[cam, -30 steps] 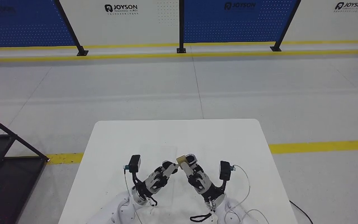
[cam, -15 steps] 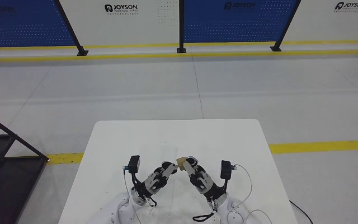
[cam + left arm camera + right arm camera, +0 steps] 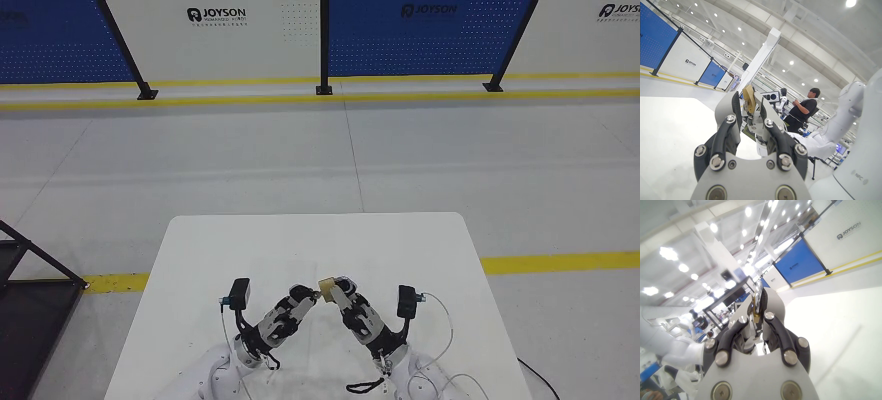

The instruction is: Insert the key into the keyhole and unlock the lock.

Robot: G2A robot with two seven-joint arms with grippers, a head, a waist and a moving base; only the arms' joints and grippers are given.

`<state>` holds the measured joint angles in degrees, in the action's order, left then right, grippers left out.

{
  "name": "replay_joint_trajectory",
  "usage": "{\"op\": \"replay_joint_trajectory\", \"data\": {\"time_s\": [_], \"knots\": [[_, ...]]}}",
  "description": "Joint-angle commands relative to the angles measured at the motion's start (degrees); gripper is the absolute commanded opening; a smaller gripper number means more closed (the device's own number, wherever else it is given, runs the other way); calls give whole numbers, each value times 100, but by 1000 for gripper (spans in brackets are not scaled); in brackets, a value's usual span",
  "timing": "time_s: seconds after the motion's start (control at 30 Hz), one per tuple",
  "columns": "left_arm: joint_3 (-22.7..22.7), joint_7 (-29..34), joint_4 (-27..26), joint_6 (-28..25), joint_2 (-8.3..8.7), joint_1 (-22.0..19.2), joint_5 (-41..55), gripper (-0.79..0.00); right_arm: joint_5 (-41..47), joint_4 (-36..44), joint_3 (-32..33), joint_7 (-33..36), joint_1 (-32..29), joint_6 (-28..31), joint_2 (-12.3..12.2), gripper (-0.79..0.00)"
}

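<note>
Two grippers meet tip to tip above the white table [image 3: 250,250], low in the centre of the top view. The right gripper [image 3: 341,292] is clamped on a brass padlock [image 3: 749,95], body and chrome shackle caught between its pads. It holds the lock clear of the tabletop, keyhole face turned towards the left gripper [image 3: 304,297], which sits just beside it, touching or nearly so. The left gripper is part open, and the key looks to be in the lock already. By the look of it, the work stands just past the insertion. Turning the key and springing the shackle both appear yet to be done.
</note>
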<state>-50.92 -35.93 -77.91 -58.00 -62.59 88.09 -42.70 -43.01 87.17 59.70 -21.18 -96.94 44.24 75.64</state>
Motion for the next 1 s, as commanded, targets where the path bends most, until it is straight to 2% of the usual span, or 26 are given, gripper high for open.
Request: {"op": "replay_joint_trajectory", "data": {"time_s": [0.0,0.27,0.3,0.33,0.43,0.7,0.97], "knots": [[13,19,13,0,3,-8,6,-548,14,3,-3,10,1,7,-2,-785],[105,93,91,0,-8,-85,56,-606,34,9,-43,32,23,-6,-2,-785],[112,97,95,0,-9,-92,57,-662,41,8,-51,39,28,-7,-1,-785],[116,103,99,0,-9,-98,58,-662,41,3,-56,50,35,-7,-1,-785],[119,106,98,0,-8,-111,38,-785,48,-1,-63,52,42,-10,-2,-785],[24,59,125,6,-16,-99,-139,-785,10,5,-70,55,36,-25,-10,-785],[-75,-236,89,381,-89,-25,-705,-785,-16,43,-58,94,2,-86,-25,-785]]}}
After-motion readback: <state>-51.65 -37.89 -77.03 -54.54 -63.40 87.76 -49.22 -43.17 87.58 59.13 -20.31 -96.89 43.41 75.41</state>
